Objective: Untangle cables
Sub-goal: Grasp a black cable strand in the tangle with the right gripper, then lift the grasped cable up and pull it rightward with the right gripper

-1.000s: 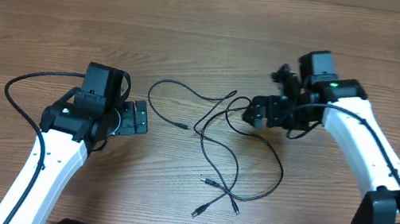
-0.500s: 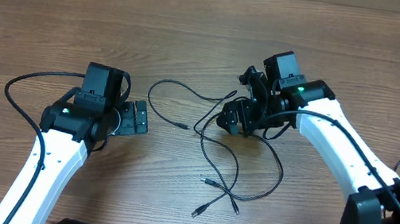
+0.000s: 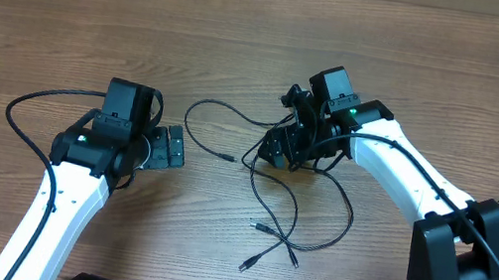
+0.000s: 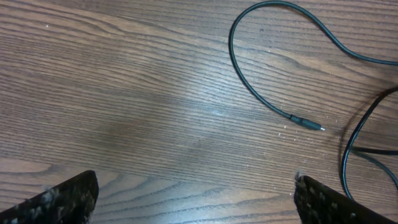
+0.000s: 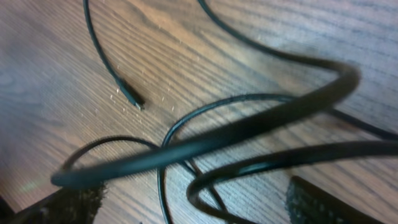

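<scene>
**Right end effector over the tangle, left one beside it**

Thin black cables with small grey plug tips (image 3: 272,186) lie in loose crossing loops mid-desk, on the brown wood-grain desk (image 3: 67,21). Three plug ends trail toward the near edge.

The right end effector (image 3: 272,154) sits at the upper edge of the loops. In its wrist view the pads stand apart, with several strands (image 5: 236,127) running across the gap, blurred and close; nothing is pinched.

The left end effector (image 3: 171,148) is just left of the cables, pads wide apart and holding nothing. One curved strand ending in a plug tip (image 4: 308,123) lies ahead of it, not touching.
</scene>
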